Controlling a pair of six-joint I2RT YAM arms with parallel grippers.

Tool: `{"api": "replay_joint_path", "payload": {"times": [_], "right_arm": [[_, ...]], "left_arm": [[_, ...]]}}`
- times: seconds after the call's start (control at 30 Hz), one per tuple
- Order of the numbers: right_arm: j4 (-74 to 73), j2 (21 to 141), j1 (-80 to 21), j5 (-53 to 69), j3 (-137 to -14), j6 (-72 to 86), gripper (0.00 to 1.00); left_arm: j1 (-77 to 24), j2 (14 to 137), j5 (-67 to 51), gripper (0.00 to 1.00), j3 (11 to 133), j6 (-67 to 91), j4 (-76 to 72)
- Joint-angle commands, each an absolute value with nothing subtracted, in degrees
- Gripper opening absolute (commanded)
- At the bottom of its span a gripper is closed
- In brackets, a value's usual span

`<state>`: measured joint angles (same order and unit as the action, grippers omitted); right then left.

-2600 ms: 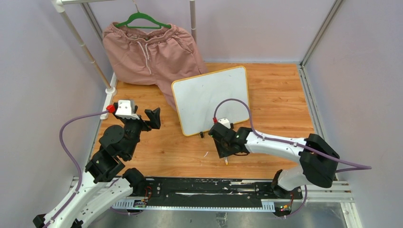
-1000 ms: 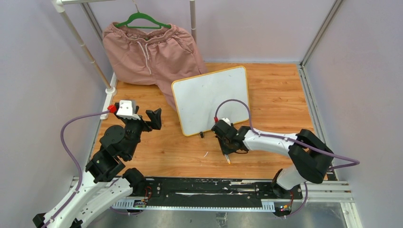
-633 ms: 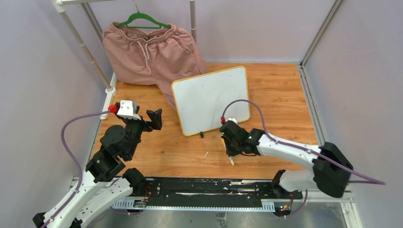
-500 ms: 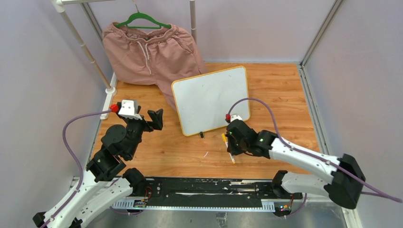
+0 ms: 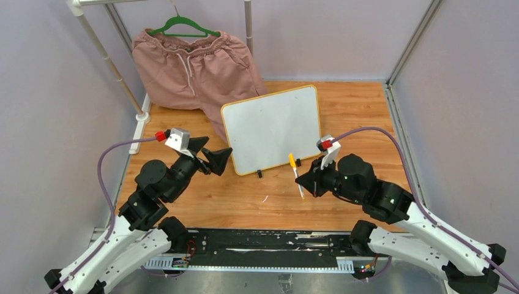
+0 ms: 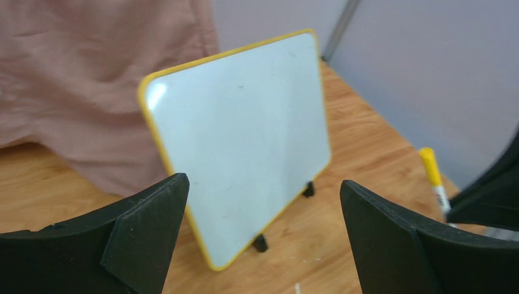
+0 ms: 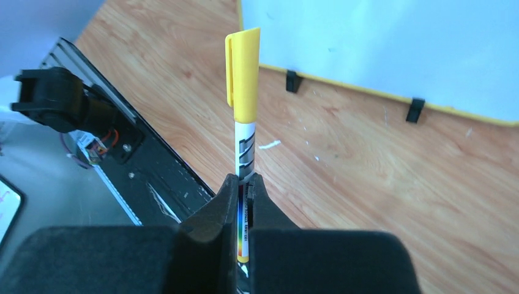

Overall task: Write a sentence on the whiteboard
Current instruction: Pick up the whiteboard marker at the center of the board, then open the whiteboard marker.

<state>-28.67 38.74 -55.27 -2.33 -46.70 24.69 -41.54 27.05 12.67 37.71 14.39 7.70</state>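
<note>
The whiteboard (image 5: 272,128) stands tilted on two black clip feet at mid-table; its yellow-framed white face (image 6: 245,141) is blank, and no sentence shows on it. My right gripper (image 5: 305,182) is shut on a white marker (image 5: 295,173) with a yellow cap, held off the table just in front of the board's lower right corner. In the right wrist view the capped marker (image 7: 243,122) sticks up from between the pinched fingertips (image 7: 230,187) toward the board (image 7: 379,49). My left gripper (image 5: 215,150) hovers open by the board's lower left edge, nothing between its fingers (image 6: 153,208).
Pink shorts (image 5: 190,67) hang on a green hanger from a rack behind the board, draping onto the wooden table (image 5: 361,122). A rack pole (image 5: 113,67) stands at back left. A black rail (image 5: 263,242) runs along the near edge. A small white scrap (image 5: 265,198) lies on the wood.
The right gripper shut on the marker near the front of the table, lifted it and turned with it. The left gripper moved right toward the board's left edge, still open.
</note>
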Motion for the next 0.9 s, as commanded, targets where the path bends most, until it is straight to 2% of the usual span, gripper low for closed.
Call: {"api": "replay_joint_path", "payload": {"times": [0.0, 0.3, 0.73, 0.87], "right_arm": [[-20.7, 38.0, -56.0, 1.9, -48.1, 21.5, 0.00], [-8.1, 43.2, -57.1, 5.8, -49.4, 20.3, 0.00], [-2.7, 49.5, -60.8, 5.9, -54.1, 18.9, 0.00], [-2.6, 50.9, -62.0, 5.2, -55.2, 18.3, 0.00]], "left_arm": [[-42.2, 30.8, -3.9, 1.00, 41.5, 24.2, 1.7], [-42.2, 40.7, -18.0, 0.98, 46.7, 35.6, -1.4], [-42.2, 45.0, -22.5, 0.88, 46.8, 38.9, -3.1], [-42.2, 45.1, -22.4, 0.82, 47.1, 39.6, -4.5]]}}
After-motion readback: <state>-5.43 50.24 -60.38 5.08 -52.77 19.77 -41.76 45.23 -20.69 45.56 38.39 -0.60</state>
